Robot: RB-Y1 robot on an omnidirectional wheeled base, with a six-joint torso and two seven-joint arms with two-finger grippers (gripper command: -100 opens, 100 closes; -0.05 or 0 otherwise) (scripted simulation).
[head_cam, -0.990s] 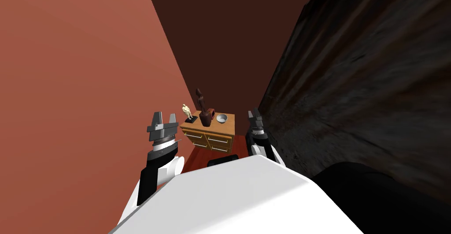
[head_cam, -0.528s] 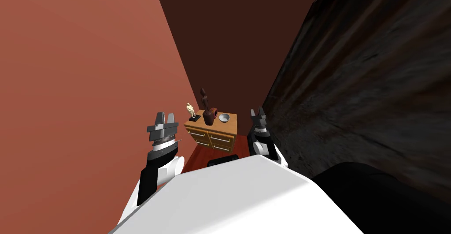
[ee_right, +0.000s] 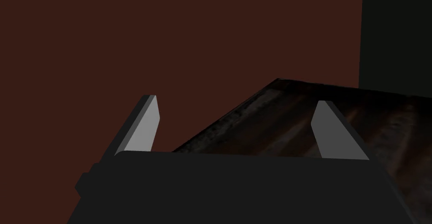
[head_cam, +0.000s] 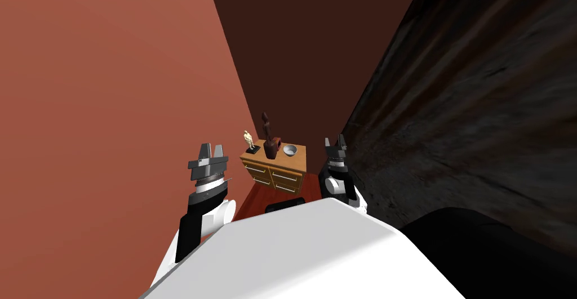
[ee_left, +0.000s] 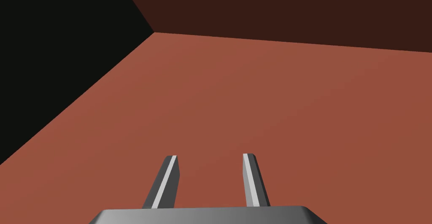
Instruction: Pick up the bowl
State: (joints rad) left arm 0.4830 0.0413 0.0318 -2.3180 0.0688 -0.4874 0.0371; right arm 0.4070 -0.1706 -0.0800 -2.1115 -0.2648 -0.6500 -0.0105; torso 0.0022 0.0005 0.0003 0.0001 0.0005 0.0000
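Note:
A small grey bowl (head_cam: 289, 150) sits on the right part of a low wooden dresser (head_cam: 282, 175) with drawers, far ahead at the end of a narrow passage. My left gripper (head_cam: 211, 150) is raised to the left of the dresser and well short of it. Its fingers (ee_left: 209, 156) stand apart with nothing between them, facing a reddish wall. My right gripper (head_cam: 336, 141) is held up just right of the dresser in the head view, also far short of it. It is open (ee_right: 236, 99) and empty.
On the dresser, left of the bowl, stand a pale figurine (head_cam: 249, 139) and a tall dark brown sculpture (head_cam: 269, 138). A reddish wall (head_cam: 112, 115) runs along the left. A large dark mottled surface (head_cam: 479, 115) rises close on the right. Red-brown floor (head_cam: 256, 197) leads to the dresser.
My view has swung: the dresser and bowl now sit a little further right and look slightly smaller. The right gripper has shifted right and slightly up. The left arm holds its place.

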